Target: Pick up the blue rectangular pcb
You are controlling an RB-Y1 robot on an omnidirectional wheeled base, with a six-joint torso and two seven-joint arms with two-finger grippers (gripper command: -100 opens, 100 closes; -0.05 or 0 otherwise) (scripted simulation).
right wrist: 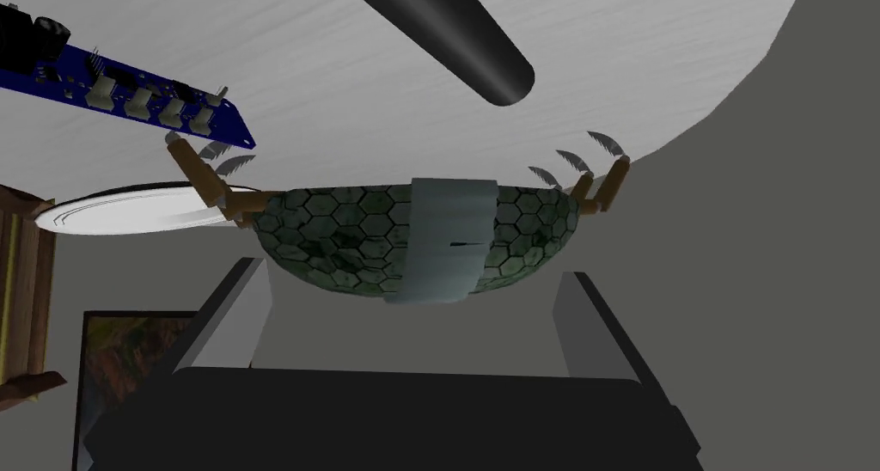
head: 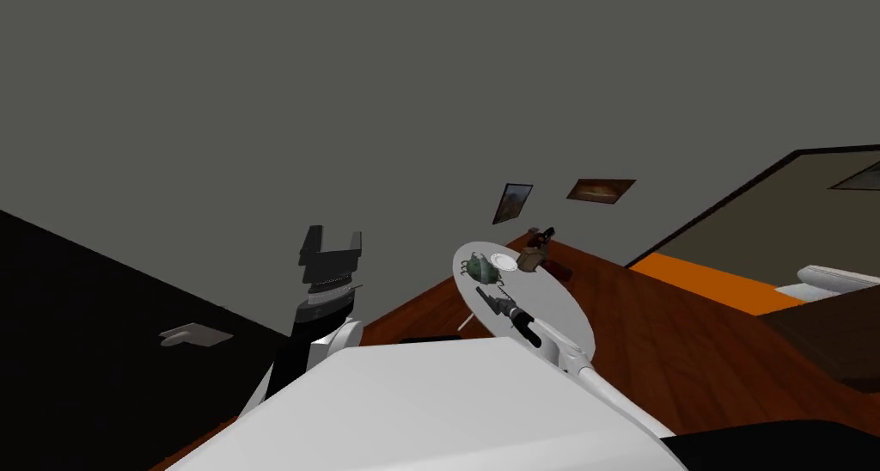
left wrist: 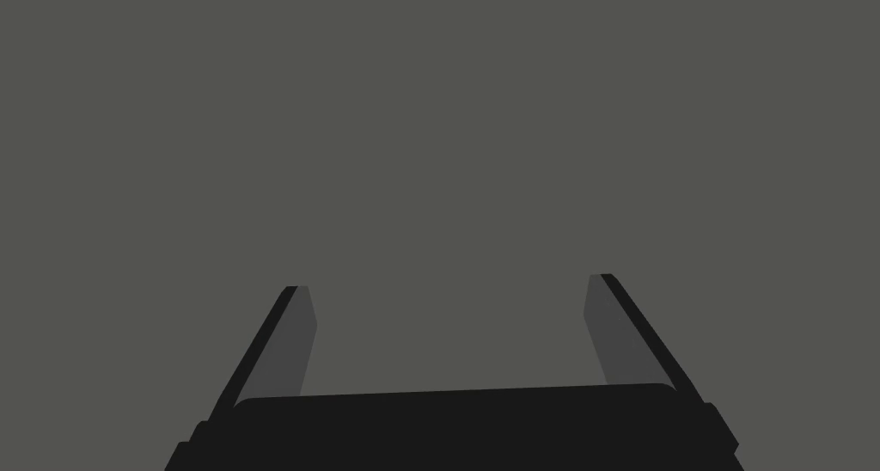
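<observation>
The round white table point(head: 560, 301) bears a green turtle point(head: 481, 269), white plate point(head: 504, 261) and blue pcb point(right wrist: 129, 105).

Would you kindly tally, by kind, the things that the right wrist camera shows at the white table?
Blue circuit board: 1
White plate: 1
Green shell-patterned turtle figure: 1
Black rod: 1
Brown wooden object: 1
Total: 5

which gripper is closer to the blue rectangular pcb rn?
Right. The right gripper is over the round white table, facing the green turtle figure, with the blue rectangular pcb nearer, to the left in the right wrist view. The left gripper is raised away from the table, open.
</observation>
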